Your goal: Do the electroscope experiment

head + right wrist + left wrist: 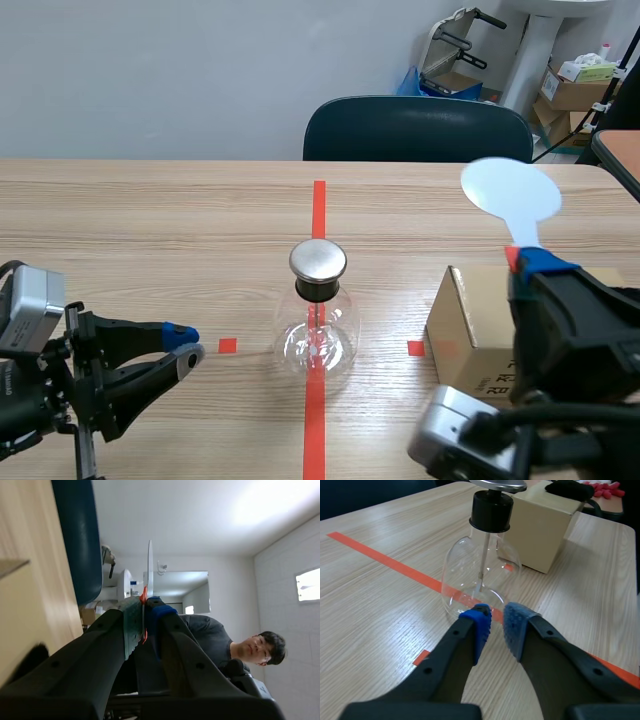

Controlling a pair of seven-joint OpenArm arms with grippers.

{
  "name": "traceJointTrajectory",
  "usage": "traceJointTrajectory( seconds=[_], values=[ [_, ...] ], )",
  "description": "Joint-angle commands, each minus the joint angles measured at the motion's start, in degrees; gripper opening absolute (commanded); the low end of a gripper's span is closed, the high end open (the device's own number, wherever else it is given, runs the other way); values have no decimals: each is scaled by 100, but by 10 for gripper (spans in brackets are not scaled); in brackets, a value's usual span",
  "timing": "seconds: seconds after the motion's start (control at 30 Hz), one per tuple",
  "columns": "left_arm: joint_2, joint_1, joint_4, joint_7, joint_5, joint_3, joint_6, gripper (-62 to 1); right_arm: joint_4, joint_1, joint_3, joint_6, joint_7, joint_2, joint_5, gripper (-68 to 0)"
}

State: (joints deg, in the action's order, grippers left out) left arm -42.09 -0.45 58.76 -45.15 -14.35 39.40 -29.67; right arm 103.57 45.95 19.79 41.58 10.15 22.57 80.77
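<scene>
Clamping: my right gripper [535,265] is closed on the handle of a pale round paddle [511,193], disc end up. In the right wrist view the paddle [149,562] shows edge-on, pinched between both pads.
Idle side: my left gripper [183,345] sits low over the desk [150,230], its fingers a narrow gap apart with nothing between them.
Task's thing: the electroscope [318,330] is a clear glass flask with a black collar and a flat metal cap [318,260]. It stands upright just ahead of the left gripper's fingertips without touching them. It is well off to the side of the right gripper and lower than the paddle's disc.
Inside the glass: a thin rod [483,555] hangs from the cap; I cannot make out any leaves.
Obstacle: a cardboard box [465,325] sits right beside the right gripper, between it and the flask.
Step in hand: as I judge it, bringing the paddle's disc to the metal cap.
Doing it well: I would carry the disc across above the box and lower it slowly from over the cap. I would stop at a light touch or just short, and never push sideways, since the flask could tip. I would also leave the left gripper off the glass.
</scene>
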Motion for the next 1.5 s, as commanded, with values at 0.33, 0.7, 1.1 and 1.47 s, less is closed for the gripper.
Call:
traceJointTrajectory(
  seconds=[0.33,0.7,1.1,1.47],
  values=[
    [-881,752,1073,-693,-437,-9,-136,-247,24,870,-1388,328,-957,-468,-713,-655],
    [-931,1093,1058,-896,-472,-7,-114,-247,-181,929,-2785,328,-3602,-1274,-2149,-655],
    [-629,1141,1058,-964,-756,238,70,-247,-1091,297,-3145,328,-4028,-1281,-2621,-655],
    [-592,1139,1058,-942,-1034,238,205,-247,-2017,-546,-3388,328,-4166,-1515,-2227,-655]
  ],
)
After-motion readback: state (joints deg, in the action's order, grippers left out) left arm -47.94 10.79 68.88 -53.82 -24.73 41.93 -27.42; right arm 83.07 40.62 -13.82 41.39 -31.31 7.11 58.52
